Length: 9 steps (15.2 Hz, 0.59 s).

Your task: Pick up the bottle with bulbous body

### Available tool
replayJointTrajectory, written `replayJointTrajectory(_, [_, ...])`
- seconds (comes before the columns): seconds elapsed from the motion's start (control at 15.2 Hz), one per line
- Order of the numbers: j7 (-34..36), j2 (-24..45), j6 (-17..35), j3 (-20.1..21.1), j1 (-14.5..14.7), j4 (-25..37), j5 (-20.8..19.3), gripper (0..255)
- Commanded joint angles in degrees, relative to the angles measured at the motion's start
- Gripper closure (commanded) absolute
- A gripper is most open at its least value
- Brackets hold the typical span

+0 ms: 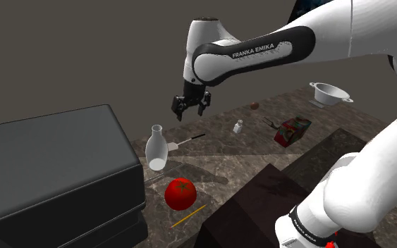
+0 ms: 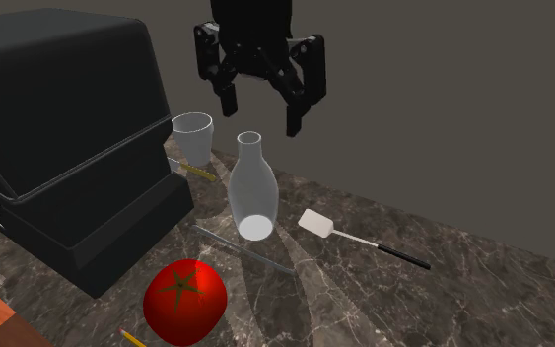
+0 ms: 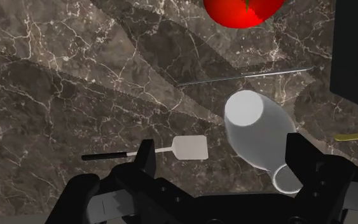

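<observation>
Item: translucent pale bottle with narrow neck and bulbous body (image 1: 156, 148), standing centre-left in the shoulder view on the dark veined marble counter (image 1: 225, 151), just beside the black boxy appliance (image 1: 49, 169). The all-black two-finger gripper (image 2: 260, 119) hangs above its neck, jaws apart, evidently placed to straddle it on descent. A red tomato (image 2: 185, 301) and a white spatula (image 2: 316, 224) lie near, seemingly outside the approach path.
</observation>
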Motion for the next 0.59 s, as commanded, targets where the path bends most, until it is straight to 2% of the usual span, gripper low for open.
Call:
replayJointTrajectory(0.0, [1.51,4.56,1.44,0.62,0.39,2.68,-1.0,0])
replayJointTrajectory(0.53, [7.25,22.9,2.04,1.62,3.65,18.39,-5.5,0])
